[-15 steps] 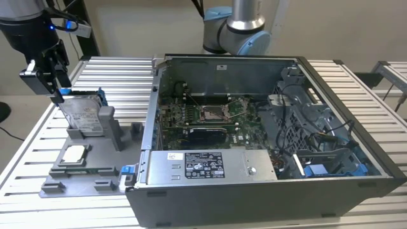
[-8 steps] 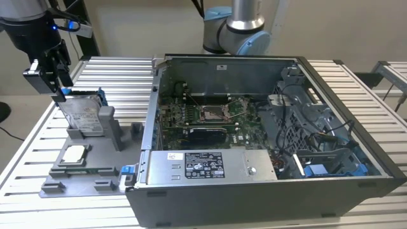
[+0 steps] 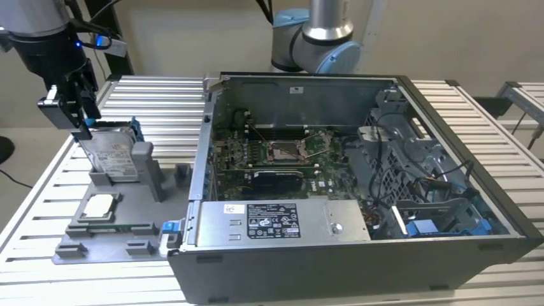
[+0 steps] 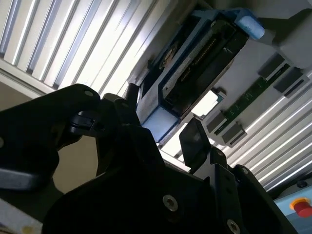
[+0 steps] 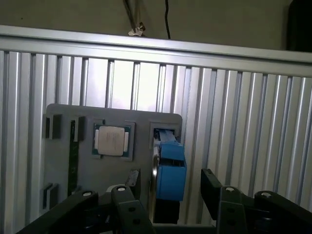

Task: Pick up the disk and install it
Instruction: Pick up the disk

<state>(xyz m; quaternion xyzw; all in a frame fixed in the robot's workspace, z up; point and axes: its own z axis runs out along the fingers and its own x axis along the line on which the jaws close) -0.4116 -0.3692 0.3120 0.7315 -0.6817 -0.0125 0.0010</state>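
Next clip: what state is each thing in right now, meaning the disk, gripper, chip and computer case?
disk: standing on edge in the grey holder, not yet lifted.
gripper: open, a finger on each side of the disk's blue end, not clamped.
chip: lying flat in a recess of the holder's base.
case: lying on its side, open, board exposed.

Robotics lab: slatted aluminium bench point(image 3: 480, 111), open computer case point(image 3: 340, 271), grey parts fixture point(image 3: 100, 247).
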